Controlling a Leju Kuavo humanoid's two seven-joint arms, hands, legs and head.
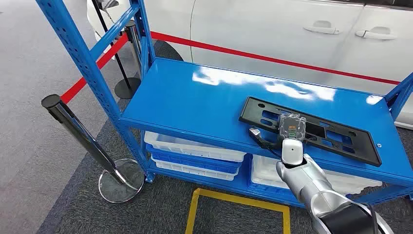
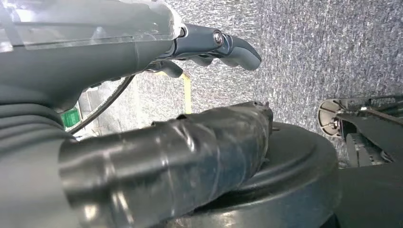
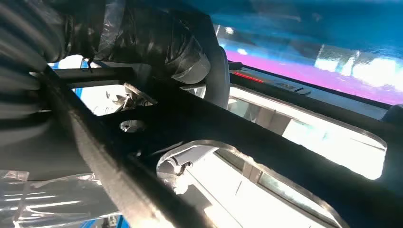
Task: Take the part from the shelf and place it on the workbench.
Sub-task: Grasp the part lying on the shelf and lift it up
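Right hand is onto the flat black plastic slotted frame part at four o'clock just above the glossy blue steel shelf, fingers wrapped round its bar. Looks light, stiff, slippery; left hand hangs curled, holding nothing.

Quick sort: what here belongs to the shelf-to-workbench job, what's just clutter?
Job:
- black frame part held just above the shelf
- blue shelf
- right hand, fingers around the part's near edge

Clutter:
- white bins on the lower level
- chrome post
- red barrier tape
- white car
- yellow floor marking
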